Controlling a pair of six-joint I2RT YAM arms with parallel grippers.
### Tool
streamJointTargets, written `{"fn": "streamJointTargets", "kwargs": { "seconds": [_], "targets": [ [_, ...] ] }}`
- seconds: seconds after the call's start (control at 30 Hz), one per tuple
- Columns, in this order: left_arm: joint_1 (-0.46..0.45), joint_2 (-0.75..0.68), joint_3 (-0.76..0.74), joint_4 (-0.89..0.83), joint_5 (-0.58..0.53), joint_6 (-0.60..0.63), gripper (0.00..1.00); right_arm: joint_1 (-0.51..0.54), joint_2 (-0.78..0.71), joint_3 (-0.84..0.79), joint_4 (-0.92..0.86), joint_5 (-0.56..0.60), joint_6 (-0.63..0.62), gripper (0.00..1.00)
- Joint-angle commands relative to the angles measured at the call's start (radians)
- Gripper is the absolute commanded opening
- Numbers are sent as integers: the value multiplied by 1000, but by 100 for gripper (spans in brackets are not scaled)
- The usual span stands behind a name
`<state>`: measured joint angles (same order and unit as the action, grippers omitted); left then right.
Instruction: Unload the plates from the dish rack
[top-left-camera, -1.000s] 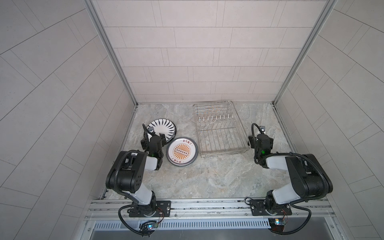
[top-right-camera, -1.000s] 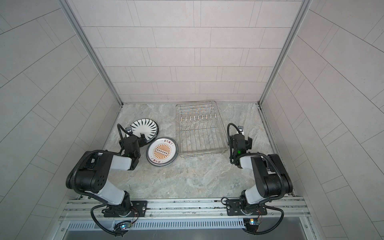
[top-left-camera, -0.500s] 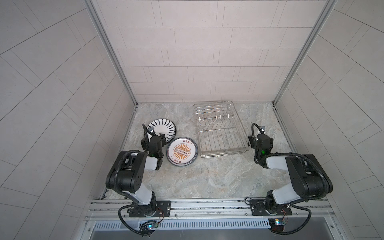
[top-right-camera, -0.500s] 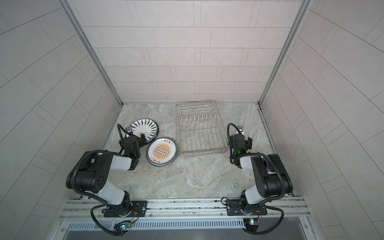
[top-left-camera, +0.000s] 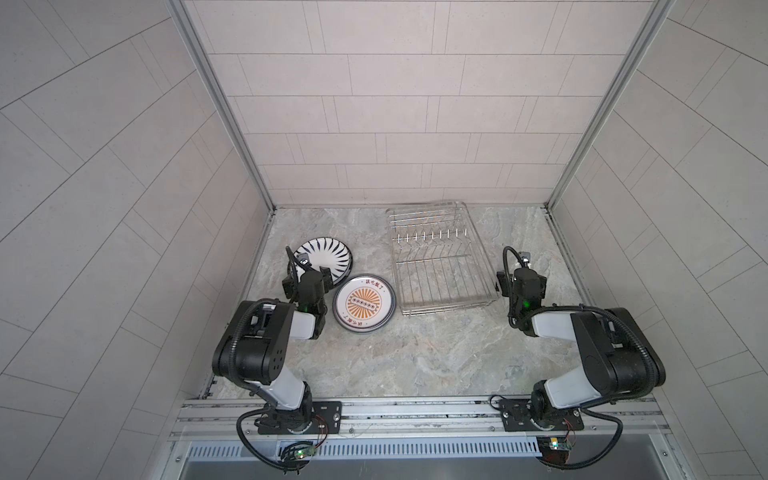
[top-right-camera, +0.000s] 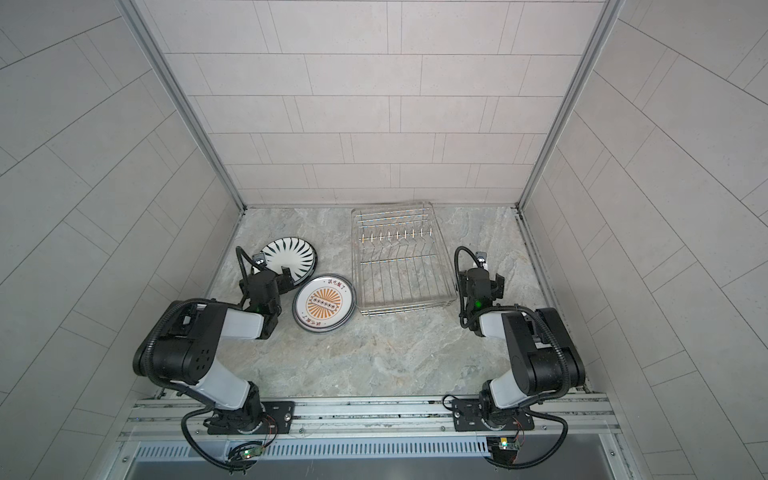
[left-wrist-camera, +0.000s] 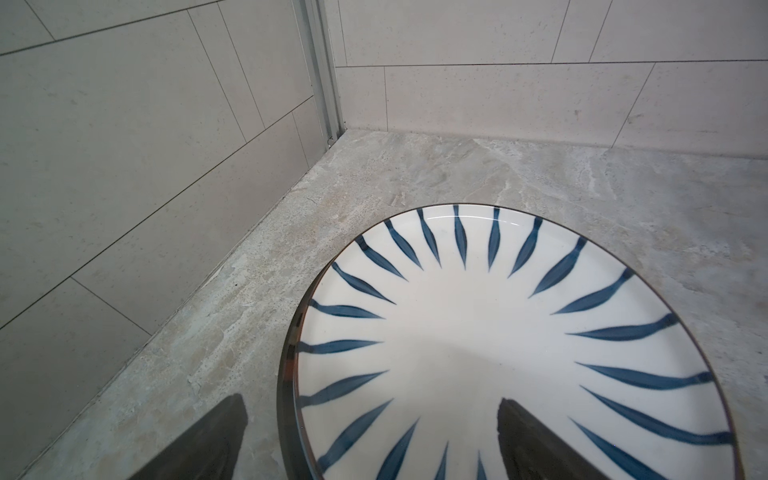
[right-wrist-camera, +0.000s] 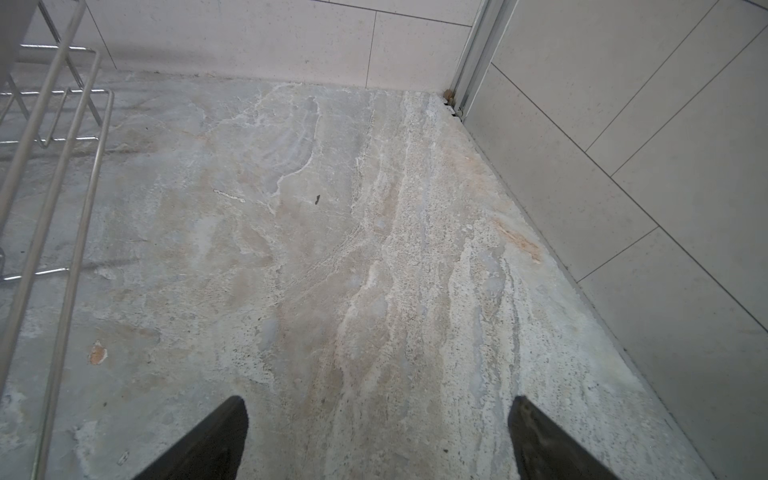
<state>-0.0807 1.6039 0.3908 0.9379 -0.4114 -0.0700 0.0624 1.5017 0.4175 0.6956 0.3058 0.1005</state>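
Pale grey tiled walls (top-left-camera: 395, 124) are enclosing a veined, stone-look bench (top-left-camera: 415, 353) on three sides. Against the far edge, right of the middle, the dish rack (top-left-camera: 436, 266) is sitting: a rectangle of thin silver wire with low sides, only its own row of upright prongs standing in it.

Both visible plates are lying flat on the bench, outside the rack. Near the left edge is the round, glossy white striped plate (top-left-camera: 328, 257) with dark blue radial strokes, a second rim showing under it in the left wrist view (left-wrist-camera: 478, 332). The sunburst plate (top-left-camera: 362, 306), orange-centred and dark-rimmed, is lying between it and the rack's near left corner.

The left hand (left-wrist-camera: 370, 415) is hovering spread wide across the striped plate's near rim, gripping nothing. The right hand (right-wrist-camera: 376, 411) is gaping wide over bare bench beside the rack's near right corner.
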Motion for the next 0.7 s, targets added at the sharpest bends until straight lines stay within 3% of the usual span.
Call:
{"fn": "streamJointTargets", "kwargs": {
  "seconds": [0.0, 0.07, 0.13, 0.27, 0.4, 0.57, 0.67],
  "targets": [
    [-2, -10, -7, 27, 0, 15, 100, 1, 2, 13, 24, -10, -19, 99],
    [-2, -11, -7, 27, 0, 15, 100, 3, -45, 7, 14, -10, -31, 99],
    [-2, -11, -7, 27, 0, 16, 100, -3, -157, 17, -104, -17, -16, 100],
    [-3, -11, -7, 26, -1, 17, 100, -10, -243, -75, -10, -103, -47, 100],
    [-2, -10, -7, 27, 0, 16, 100, -13, -192, -56, -3, -110, -41, 100],
    [-3, -12, -7, 27, -1, 17, 100, -19, -70, 18, -48, 39, 30, 100],
    [-2, -11, -7, 27, 0, 16, 100, -16, -45, 42, -66, 55, 31, 100]
  ]
}}
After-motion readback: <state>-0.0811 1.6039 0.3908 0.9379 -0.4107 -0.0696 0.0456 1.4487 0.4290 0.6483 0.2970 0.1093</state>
